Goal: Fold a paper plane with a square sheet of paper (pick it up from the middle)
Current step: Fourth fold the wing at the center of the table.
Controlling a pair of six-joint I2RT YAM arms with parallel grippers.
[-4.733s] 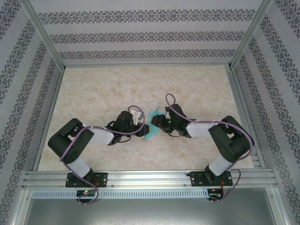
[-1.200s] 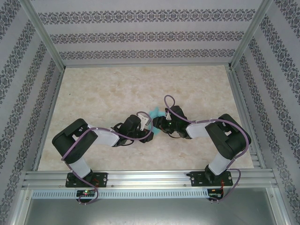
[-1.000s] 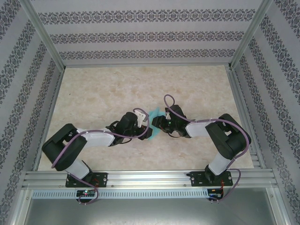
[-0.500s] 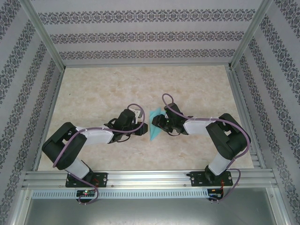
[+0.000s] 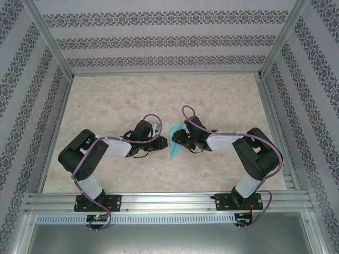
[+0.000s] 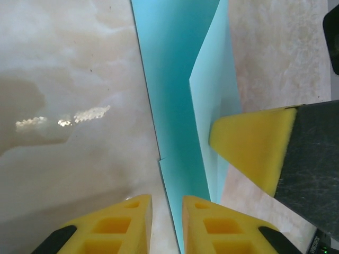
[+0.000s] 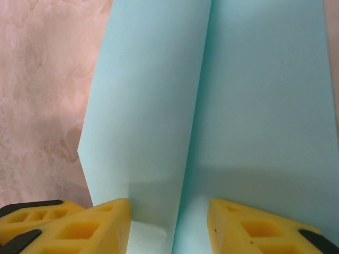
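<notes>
Now | paper plane [image 6: 180, 79] edge at left end effector [image 6: 167, 206] | tabletop [image 6: 63, 79] around

1. To me this is a robotics lab test cell: bare aluminium posts [image 5: 49, 39] frame it at upper left and upper right.
2. Patterned panels [image 5: 164, 39] wall it at top and sides.
3. At the bottom, an aluminium rail [image 5: 169, 200] carries a bolted robot arm [image 5: 87, 159] at each end, beside a marble-look table [image 5: 122, 95].

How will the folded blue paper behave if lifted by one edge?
Likely floppy: the paper is thin, and one flap seems to stand off the lower layer. Probably light and apt to slide on the glossy table; its crease may add some lengthwise stiffness.
</notes>
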